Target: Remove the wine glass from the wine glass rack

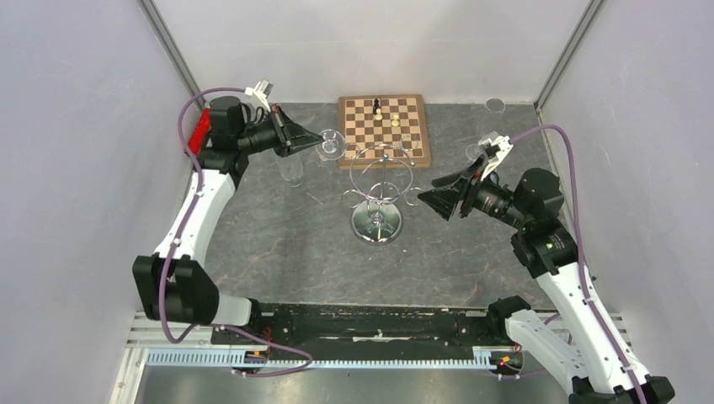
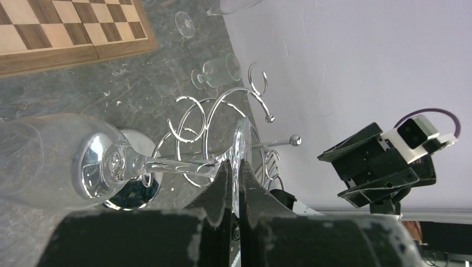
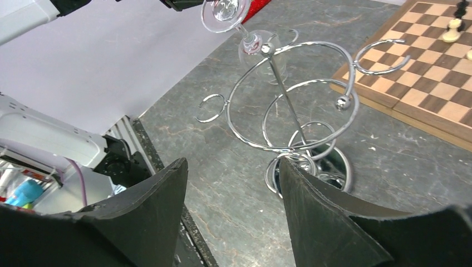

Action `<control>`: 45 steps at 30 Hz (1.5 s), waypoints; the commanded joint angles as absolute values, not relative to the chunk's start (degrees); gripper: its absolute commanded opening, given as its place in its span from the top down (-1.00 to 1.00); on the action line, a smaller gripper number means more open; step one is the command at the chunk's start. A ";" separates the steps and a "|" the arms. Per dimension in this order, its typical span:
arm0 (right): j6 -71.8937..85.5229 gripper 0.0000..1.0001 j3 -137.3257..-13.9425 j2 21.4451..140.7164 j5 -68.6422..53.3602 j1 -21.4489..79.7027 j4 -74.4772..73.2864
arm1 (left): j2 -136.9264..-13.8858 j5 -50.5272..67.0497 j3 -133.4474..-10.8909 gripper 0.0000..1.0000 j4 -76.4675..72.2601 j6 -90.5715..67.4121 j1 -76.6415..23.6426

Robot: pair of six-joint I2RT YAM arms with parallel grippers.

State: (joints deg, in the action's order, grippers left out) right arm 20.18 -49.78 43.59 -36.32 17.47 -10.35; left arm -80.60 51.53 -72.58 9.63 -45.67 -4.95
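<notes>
Pale walls close in a grey, stone-patterned table. The left gripper is clamped narrow on the flat round foot of a clear, thin-stemmed wine glass. The stem and bowl run off sideways from its fingertips toward the table. Just past those fingertips stands the shiny chrome wire wine glass rack, with a mirrored round base, a slim central post and curled loops tipped with small balls. Whether the stem is fully clear of the nearest loop cannot be told.

The right gripper is spread wide and holds nothing, with the rack straight ahead of its fingers and untouched.

The grip looks risky: smooth glass is pinched between hard black fingers at the foot alone, so the heavier bowl could make the glass pivot or slide out. A sideways pull with the stem caught in a loop would likely drag or tip the light rack, since nothing braces it. A swinging bowl could knock the chrome wire and chip. Beyond the left gripper's tips lies a wooden chessboard.
</notes>
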 commanded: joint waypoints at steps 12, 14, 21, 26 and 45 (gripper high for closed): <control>25.34 -0.25 -52.07 43.98 -39.25 21.06 -5.44 | -65.25 48.82 -69.33 0.95 23.24 -30.89 -8.03; 25.54 -0.25 -52.20 44.28 -38.37 22.63 -5.53 | -63.59 47.22 -69.77 0.95 25.89 -28.95 -9.76; 28.54 -0.25 -51.86 44.94 -35.40 27.42 -5.63 | -58.40 42.73 -71.26 0.95 33.44 -22.92 -15.20; 31.69 -0.24 -51.18 44.81 -33.59 30.22 -4.78 | -54.43 40.44 -70.50 0.95 36.29 -18.71 -19.03; 39.39 -0.25 -47.15 45.68 -20.84 44.05 -7.71 | -50.83 27.92 -66.97 0.95 39.02 -14.60 -43.70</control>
State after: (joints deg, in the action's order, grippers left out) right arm 36.97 -48.45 45.39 -24.56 42.57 -6.66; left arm -51.46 34.06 -66.48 41.56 -18.41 -39.07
